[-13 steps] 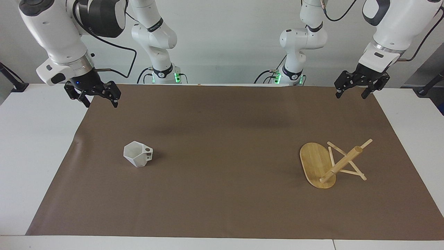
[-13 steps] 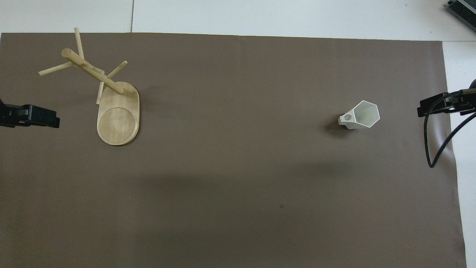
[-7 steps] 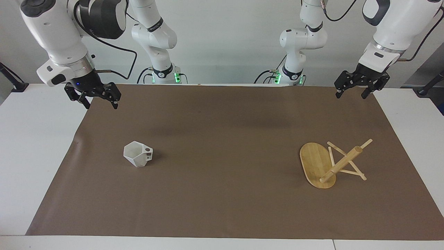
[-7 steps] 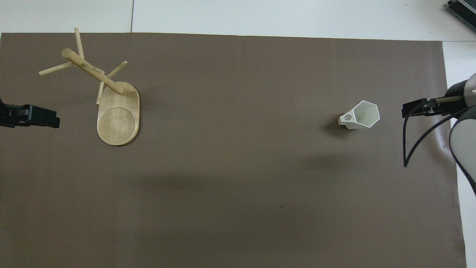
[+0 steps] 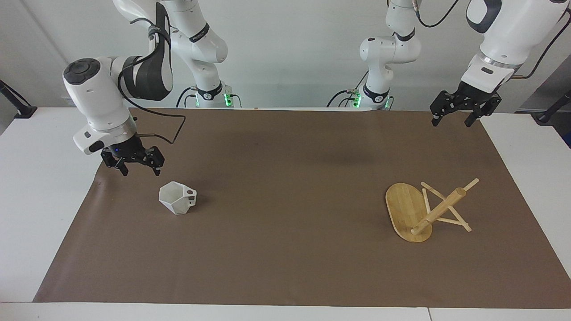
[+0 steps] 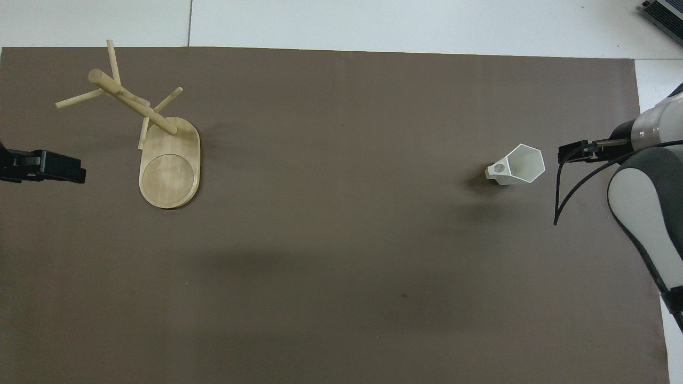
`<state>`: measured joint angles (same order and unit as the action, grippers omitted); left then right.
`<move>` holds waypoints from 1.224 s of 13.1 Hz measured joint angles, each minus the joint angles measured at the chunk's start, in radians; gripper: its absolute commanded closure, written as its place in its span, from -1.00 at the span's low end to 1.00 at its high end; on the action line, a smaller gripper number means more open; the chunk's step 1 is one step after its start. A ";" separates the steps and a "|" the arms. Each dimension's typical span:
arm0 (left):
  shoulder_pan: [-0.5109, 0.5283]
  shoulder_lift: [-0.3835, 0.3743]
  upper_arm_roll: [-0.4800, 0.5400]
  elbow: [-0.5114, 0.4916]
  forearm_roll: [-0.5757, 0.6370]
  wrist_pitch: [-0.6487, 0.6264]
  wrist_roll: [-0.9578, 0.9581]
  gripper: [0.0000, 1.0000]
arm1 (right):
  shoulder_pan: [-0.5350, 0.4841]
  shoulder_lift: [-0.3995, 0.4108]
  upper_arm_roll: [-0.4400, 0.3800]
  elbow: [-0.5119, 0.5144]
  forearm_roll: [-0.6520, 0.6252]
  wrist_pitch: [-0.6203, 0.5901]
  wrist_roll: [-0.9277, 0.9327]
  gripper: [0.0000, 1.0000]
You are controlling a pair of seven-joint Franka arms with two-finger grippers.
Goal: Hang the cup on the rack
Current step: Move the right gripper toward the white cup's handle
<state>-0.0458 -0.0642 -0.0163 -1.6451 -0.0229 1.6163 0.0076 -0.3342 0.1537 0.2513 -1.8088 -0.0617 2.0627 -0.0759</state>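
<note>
The white faceted cup [image 5: 177, 198] stands upright on the brown mat toward the right arm's end, its handle pointing to the table's middle; it also shows in the overhead view [image 6: 518, 165]. The bamboo rack [image 5: 424, 209] stands on its oval base toward the left arm's end, also in the overhead view [image 6: 160, 144]. My right gripper [image 5: 139, 169] is open and empty, well above the mat just beside the cup and apart from it; its tip shows in the overhead view [image 6: 573, 153]. My left gripper [image 5: 451, 121] is open and empty and waits over the mat's corner, also seen from overhead [image 6: 53, 166].
The brown mat [image 5: 285, 249] covers most of the white table [image 5: 40, 187]. A black cable [image 6: 565, 192] hangs from the right arm beside the cup.
My right arm has come down and moved in from the mat's corner to just beside the cup. The left arm, cup and rack have not moved.
</note>
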 measured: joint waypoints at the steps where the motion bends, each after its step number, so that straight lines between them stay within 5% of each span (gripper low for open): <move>1: 0.000 0.000 0.000 0.000 0.000 0.000 0.000 -1.00 | 0.000 0.016 0.000 -0.005 0.000 0.026 0.001 -1.00; 16: 0.000 0.000 0.000 0.000 0.000 0.000 0.000 -1.00 | 0.000 0.088 0.000 -0.131 0.000 0.201 0.048 -1.00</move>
<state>-0.0458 -0.0642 -0.0163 -1.6451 -0.0229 1.6163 0.0076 -0.3342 0.2418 0.2510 -1.9402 -0.0617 2.2638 -0.0275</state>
